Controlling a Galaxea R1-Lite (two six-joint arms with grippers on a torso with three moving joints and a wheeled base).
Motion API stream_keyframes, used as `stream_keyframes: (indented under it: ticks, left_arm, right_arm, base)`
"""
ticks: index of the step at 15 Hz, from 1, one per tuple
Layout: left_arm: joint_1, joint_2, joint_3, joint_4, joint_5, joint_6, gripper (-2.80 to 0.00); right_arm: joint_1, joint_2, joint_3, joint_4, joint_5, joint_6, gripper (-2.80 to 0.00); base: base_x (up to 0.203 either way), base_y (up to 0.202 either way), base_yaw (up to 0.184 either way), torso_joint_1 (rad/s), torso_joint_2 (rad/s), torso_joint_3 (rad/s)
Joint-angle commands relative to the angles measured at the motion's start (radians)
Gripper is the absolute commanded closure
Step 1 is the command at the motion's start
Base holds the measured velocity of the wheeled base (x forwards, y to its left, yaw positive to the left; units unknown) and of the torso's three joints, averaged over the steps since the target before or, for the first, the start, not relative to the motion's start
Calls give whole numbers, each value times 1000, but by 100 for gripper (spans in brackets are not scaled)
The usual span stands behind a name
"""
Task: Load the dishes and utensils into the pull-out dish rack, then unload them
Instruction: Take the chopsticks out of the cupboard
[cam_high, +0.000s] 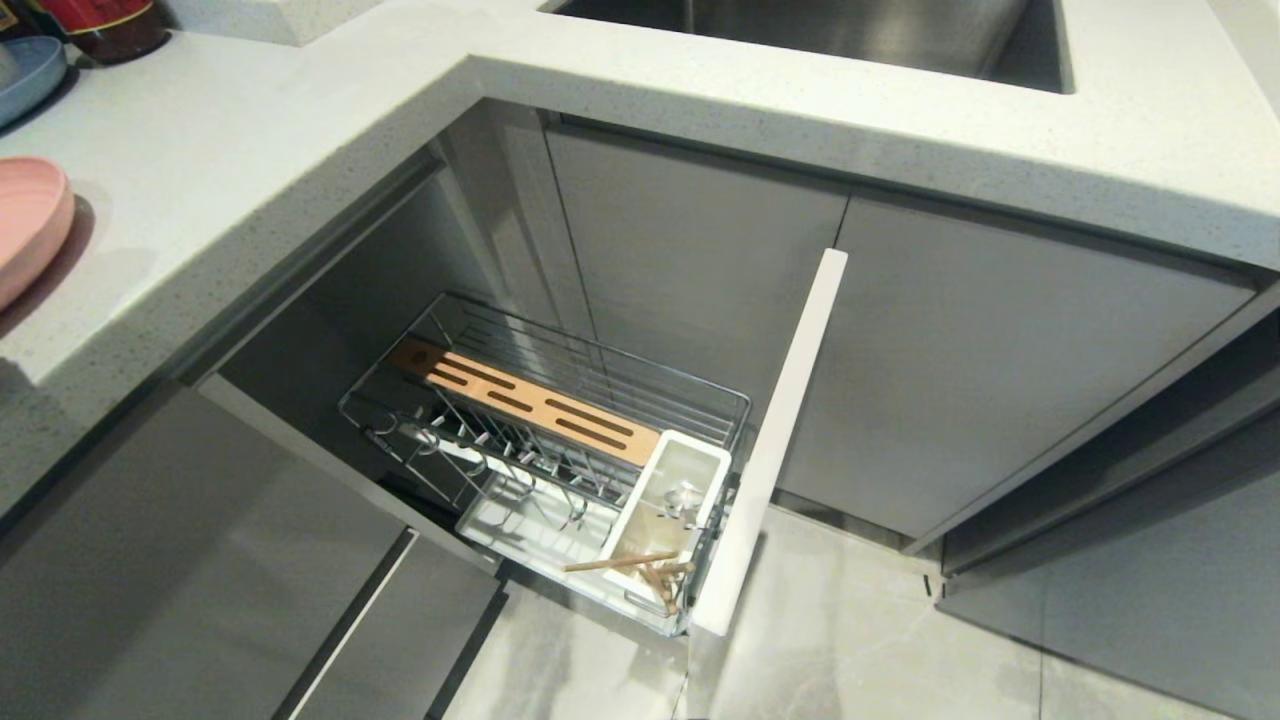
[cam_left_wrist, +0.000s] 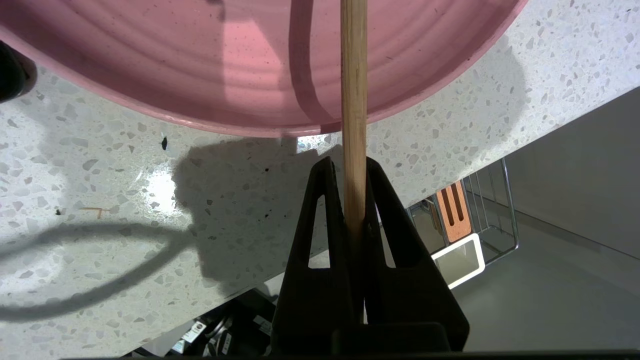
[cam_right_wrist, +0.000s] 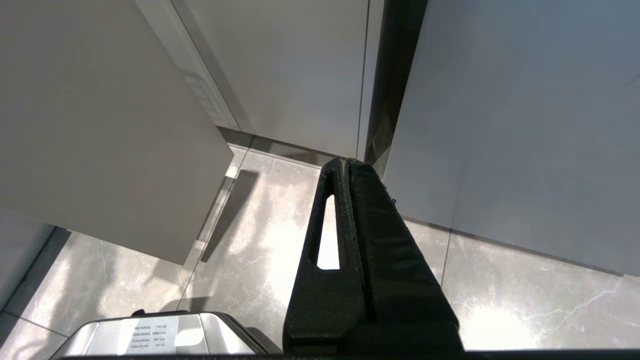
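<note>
From the head, the chrome wire pull-out dish rack (cam_high: 560, 440) stands drawn out, ready for loading; one light wooden chopstick (cam_high: 622, 563) lies across its white utensil box (cam_high: 668, 500). The large matte pink plate (cam_high: 30, 225) waits on the speckled tabletop (cam_high: 250, 150).

At the left wrist, the left tool (cam_left_wrist: 354, 170) is clenched on the other plain wooden chopstick (cam_left_wrist: 353, 75), near the plate, probably bound for the box.

At the right wrist, the right tool (cam_right_wrist: 347, 162) hangs clenched and empty, parked over the floor.

The pull-out dish rack (cam_high: 560, 440) stands open from above, its front panel (cam_high: 775, 440) walling one end.
</note>
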Motion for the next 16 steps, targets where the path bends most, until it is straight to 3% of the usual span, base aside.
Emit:
stream_keyframes:
  ticks: [1, 2, 10, 14, 15, 16]
  left_arm:
    - [0, 2, 1, 5, 1, -2, 0]
    - [0, 2, 1, 5, 1, -2, -280]
    - [0, -20, -12, 3, 3, -4, -280]
    - [-8, -101, -73, 3, 12, 2, -280]
    - [-11, -122, -109, 1, 19, 10, -225]
    - [-14, -141, -146, -1, 30, 40, 0]
  right_arm:
    - [0, -4, 0, -1, 0, 0, 0]
    - [0, -4, 0, -1, 0, 0, 0]
    - [0, -4, 0, -1, 0, 0, 0]
    - [0, -4, 0, -1, 0, 0, 0]
    - [0, -4, 0, -1, 0, 0, 0]
    - [0, -4, 0, -1, 0, 0, 0]
  base:
    - [0, 0, 0, 0, 0, 0]
    - [0, 0, 0, 0, 0, 0]
    - [0, 0, 0, 0, 0, 0]
    - [0, 0, 0, 0, 0, 0]
    - [0, 0, 0, 0, 0, 0]
    - [0, 0, 0, 0, 0, 0]
